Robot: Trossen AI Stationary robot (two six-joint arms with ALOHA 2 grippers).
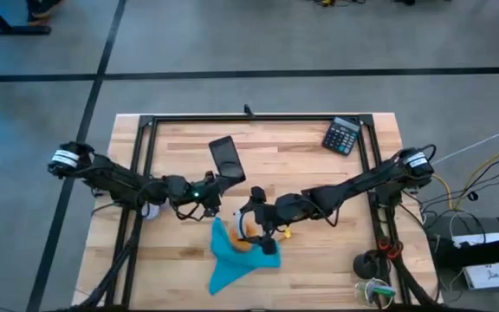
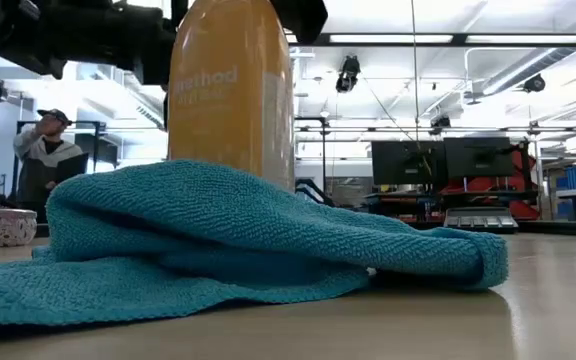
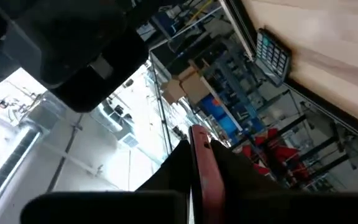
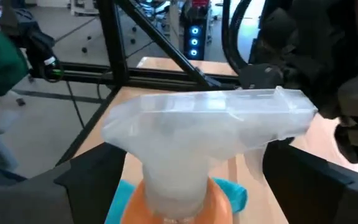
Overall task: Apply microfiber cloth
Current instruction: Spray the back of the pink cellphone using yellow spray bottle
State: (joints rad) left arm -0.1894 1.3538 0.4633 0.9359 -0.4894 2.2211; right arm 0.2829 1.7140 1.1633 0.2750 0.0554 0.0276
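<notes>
One microfiber cloth [image 1: 232, 260], turquoise, crumpled on the wooden worktop [image 1: 319, 269] near its front edge, partly under one orange spray bottle [image 2: 230, 90] standing upright. One black phone [image 1: 226, 159], one calculator [image 1: 343, 135], one small bowl [image 2: 0, 226]; contents not visible. Right gripper [image 1: 258, 227] at the bottle's white trigger head [image 4: 204, 124], jaws either side; grip unclear. Left gripper [image 1: 204, 192] holding the phone, jaws clamped on its lower end.

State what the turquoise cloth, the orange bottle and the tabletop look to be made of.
The microfiber cloth: soft woven fabric, matte, with a ribbed textured weave and loose folds. The orange bottle: probably plastic, smooth and slightly glossy, with a translucent whitish spray head. The tabletop: light wood, shown by plank seams and grain.
</notes>
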